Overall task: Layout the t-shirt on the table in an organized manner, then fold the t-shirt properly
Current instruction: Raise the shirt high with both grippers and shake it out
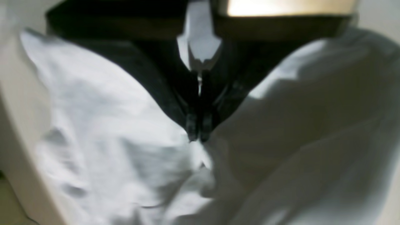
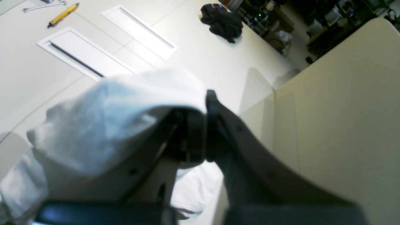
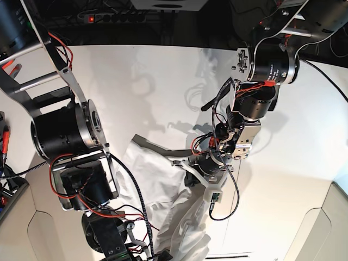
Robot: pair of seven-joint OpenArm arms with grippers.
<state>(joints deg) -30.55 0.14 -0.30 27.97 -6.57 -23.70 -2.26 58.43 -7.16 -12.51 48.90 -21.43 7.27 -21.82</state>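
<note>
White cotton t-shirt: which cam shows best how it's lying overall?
Base view: the wrinkly white cotton t-shirt shows as a bunched heap on the white tabletop between both arms. Left wrist gives a blurred close-up of cloth pinched in the shut left pincer. Right wrist shows only a fold draped over the right pincer.

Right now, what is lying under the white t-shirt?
Under the t-shirt only the white table shows around its edges. The cloth hangs bunched from both shut pincers, left and right, so whatever lies beneath the folds is covered.
</note>
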